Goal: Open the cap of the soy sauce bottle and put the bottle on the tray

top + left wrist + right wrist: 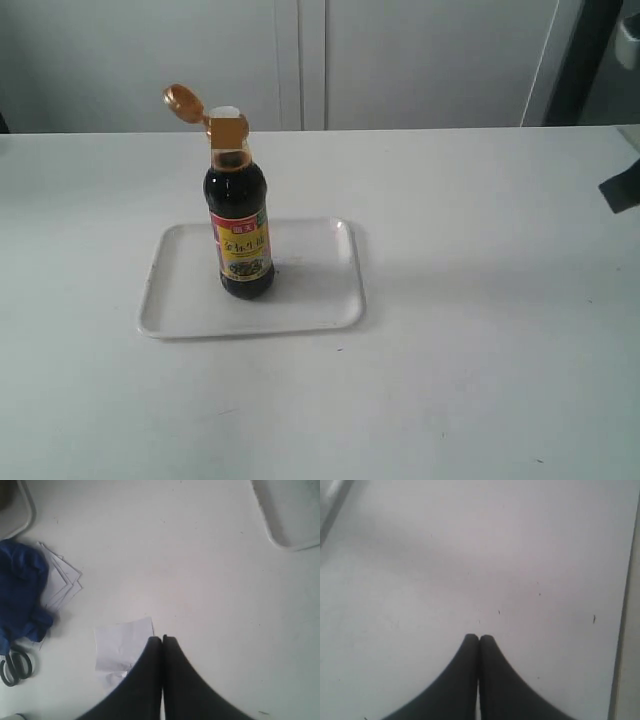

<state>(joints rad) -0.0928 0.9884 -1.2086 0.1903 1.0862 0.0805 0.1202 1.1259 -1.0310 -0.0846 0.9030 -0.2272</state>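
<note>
**A:** So, exterior: bottle [240, 220] stood upright on the tray [320, 300], left of the tray's middle. Cap [184, 100] was flipped back on its hinge, white spout [225, 112] exposed. Both steps looked done to me.

**B:** Arms?

**A:** Neither was near the bottle. Only a dark bit of the right arm showed at the right edge, well apart from the tray.

**B:** Left wrist?

**A:** Left gripper [162, 638] had its fingers pressed together, nothing between them, above bare table. One tray corner [280, 540] sat at the frame's edge. Clutter around: paper scrap [122, 645] just beside the fingertips, a stack of sheets [62, 580], blue cloth [20, 597], scissors [15, 665].

**B:** In the way?

**A:** Not that I could judge. All of it was off the tray.

**B:** Right wrist?

**A:** Right gripper [479, 638] likewise closed and empty, above plain table with a few specks. No bottle in that view, just the tray's edge at the upper left.

**B:** Next move?

**A:** My call: none on the bottle. Just keep both arms clear so nothing tips it.
</note>
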